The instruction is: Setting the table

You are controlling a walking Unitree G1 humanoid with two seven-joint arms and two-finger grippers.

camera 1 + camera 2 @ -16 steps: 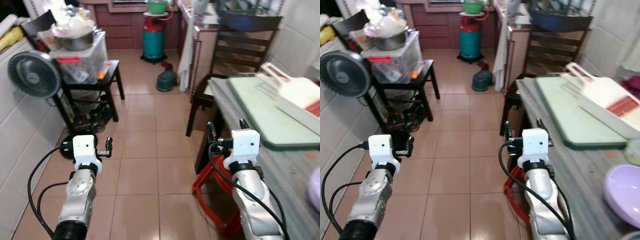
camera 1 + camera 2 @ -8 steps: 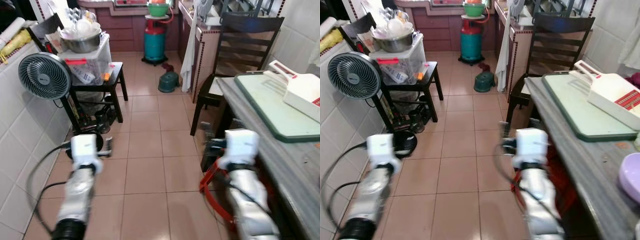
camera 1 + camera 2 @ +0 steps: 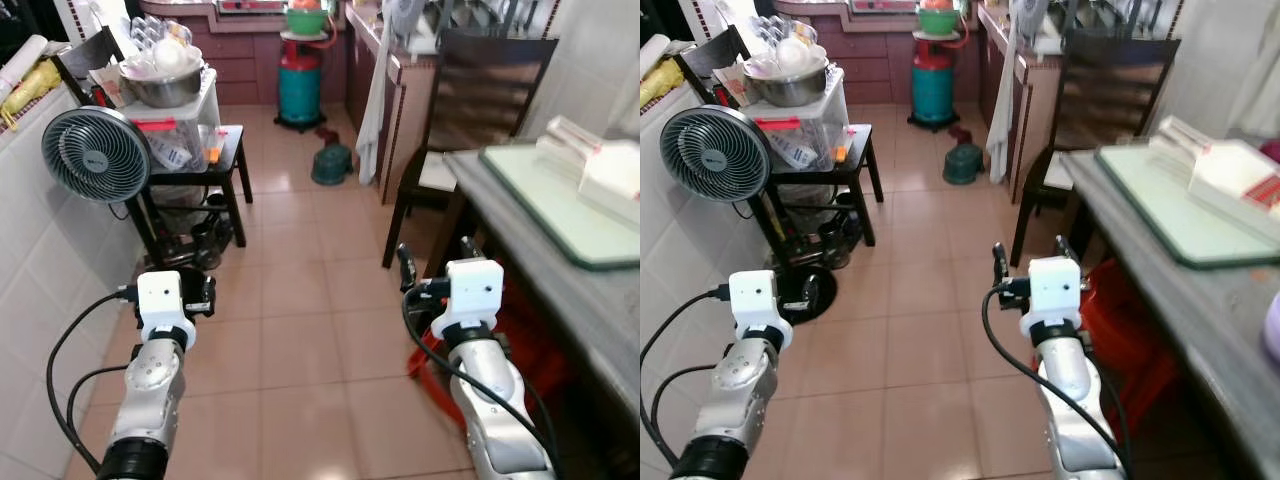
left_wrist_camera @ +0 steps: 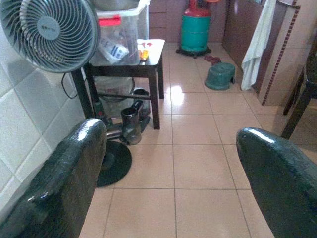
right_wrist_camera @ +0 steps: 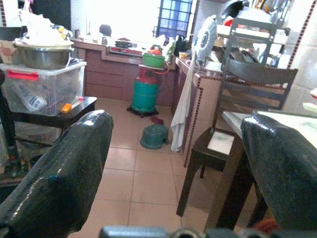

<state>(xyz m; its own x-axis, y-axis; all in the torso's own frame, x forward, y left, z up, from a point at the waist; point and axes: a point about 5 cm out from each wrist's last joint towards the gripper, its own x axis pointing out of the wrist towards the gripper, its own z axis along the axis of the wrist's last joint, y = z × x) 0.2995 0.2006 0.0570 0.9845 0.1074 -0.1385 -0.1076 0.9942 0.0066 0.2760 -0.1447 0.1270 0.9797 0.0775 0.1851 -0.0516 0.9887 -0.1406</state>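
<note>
While both tools, left (image 4: 168, 173) and right (image 5: 173, 163), gape wide and empty, a clear bin (image 3: 185, 135) carries a heaped steel bowl (image 3: 160, 82).

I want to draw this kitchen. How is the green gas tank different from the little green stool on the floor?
The gas tank stands tall and upright against the far cabinets, with a red part on top holding a green bowl. The green stool is low and squat, out on the open tiles closer to the robot, with nothing on it. The tank looks a brighter teal; the stool is a darker, duller green. Both sit on the tiled floor.
</note>
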